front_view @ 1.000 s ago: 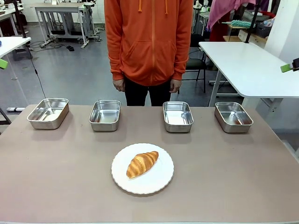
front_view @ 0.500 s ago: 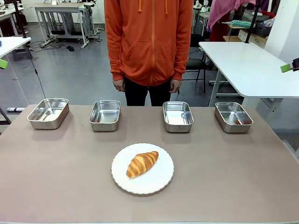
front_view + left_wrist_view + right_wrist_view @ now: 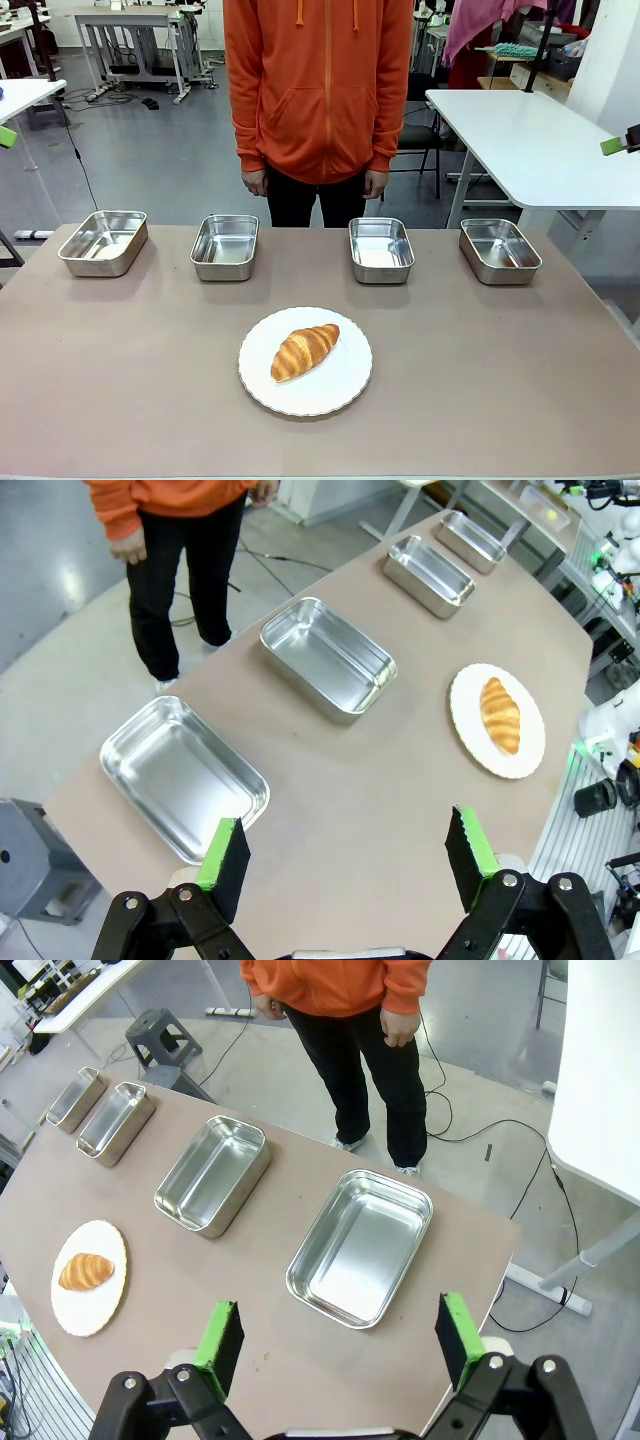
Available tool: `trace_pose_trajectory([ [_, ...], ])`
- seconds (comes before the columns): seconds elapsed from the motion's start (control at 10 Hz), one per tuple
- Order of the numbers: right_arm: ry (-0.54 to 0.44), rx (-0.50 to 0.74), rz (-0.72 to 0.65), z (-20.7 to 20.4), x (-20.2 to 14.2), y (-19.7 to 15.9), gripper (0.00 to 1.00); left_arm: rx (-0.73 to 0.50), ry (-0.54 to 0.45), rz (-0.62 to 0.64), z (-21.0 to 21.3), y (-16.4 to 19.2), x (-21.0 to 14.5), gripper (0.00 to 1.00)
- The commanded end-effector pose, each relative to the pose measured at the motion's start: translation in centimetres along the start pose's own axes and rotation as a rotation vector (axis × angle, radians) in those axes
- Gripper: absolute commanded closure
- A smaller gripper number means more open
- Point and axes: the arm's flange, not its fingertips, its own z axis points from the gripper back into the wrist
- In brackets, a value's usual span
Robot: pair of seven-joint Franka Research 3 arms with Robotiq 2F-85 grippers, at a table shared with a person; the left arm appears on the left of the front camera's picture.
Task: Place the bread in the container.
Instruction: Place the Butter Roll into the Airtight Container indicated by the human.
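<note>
The bread (image 3: pixel 304 351) (image 3: pixel 499 714) (image 3: pixel 86 1271), a golden-brown croissant, lies on a round white plate (image 3: pixel 345 385) near the table's front middle. Several look-alike steel trays stand in a row along the far edge: far left (image 3: pixel 102 242), left of middle (image 3: pixel 224 246), right of middle (image 3: pixel 380 249) and far right (image 3: pixel 499 250); I cannot tell which is the container. My left gripper (image 3: pixel 347 856) hangs open high above the table's left end. My right gripper (image 3: pixel 338 1337) hangs open high above the right end, empty.
A person in an orange hoodie (image 3: pixel 320 90) stands at the far side behind the middle trays, hands (image 3: pixel 254 182) hanging at their sides. A white table (image 3: pixel 530 140) stands off to the back right. The brown tabletop (image 3: pixel 120 370) is bare around the plate.
</note>
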Motion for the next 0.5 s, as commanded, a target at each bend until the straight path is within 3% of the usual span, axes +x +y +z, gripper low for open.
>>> trace_pose_trajectory([
  [0.0, -0.008, 0.007, 0.000, -0.03, 0.03, -0.03, 0.00, 0.000, -0.015, 0.000, 0.20, -0.05, 0.06, 0.00],
  [0.4, -0.008, 0.007, 0.000, -0.03, 0.03, -0.03, 0.00, 0.000, -0.015, 0.000, 0.20, -0.05, 0.06, 0.00],
])
